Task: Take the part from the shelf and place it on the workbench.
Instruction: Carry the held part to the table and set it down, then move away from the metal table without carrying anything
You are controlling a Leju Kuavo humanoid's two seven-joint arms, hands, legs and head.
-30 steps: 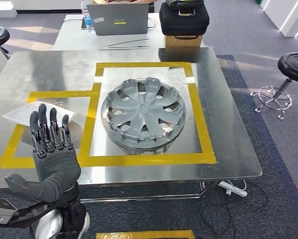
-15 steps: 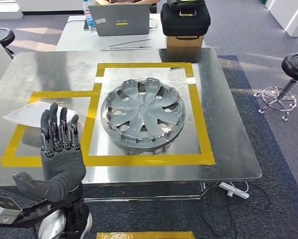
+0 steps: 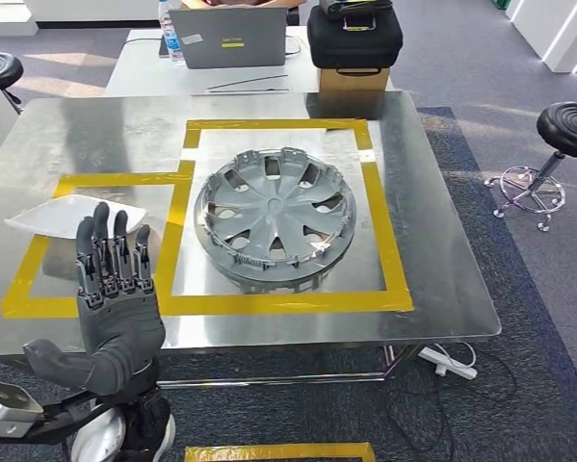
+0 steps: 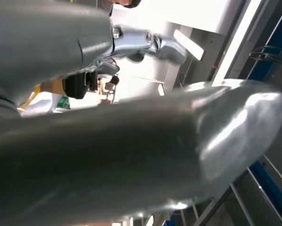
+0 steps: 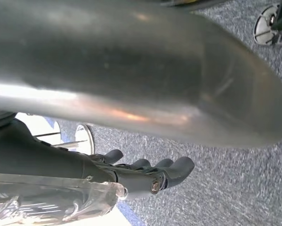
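The left robot hand (image 3: 118, 308) has stayed at about the same height over the last second and now hangs above the near-left edge of the table (image 3: 445, 241), palm up, fingers straight and apart, thumb out to the side, holding nothing. The part (image 3: 276, 218), a grey wheel cover, lies flat on the table ahead and to the right of that hand, inside the larger yellow tape square (image 3: 390, 250), and has not shifted. By the look of it the placing is already done and the hand is simply clear of the part.

The right robot hand (image 5: 146, 172) hangs over carpet, its dark fingers gently curled with nothing in them.

A white sheet (image 3: 66, 214) lies just beyond the left hand's fingertips. The table's near edge passes under that hand; to its right the edge stands bare, with the part well back from it.
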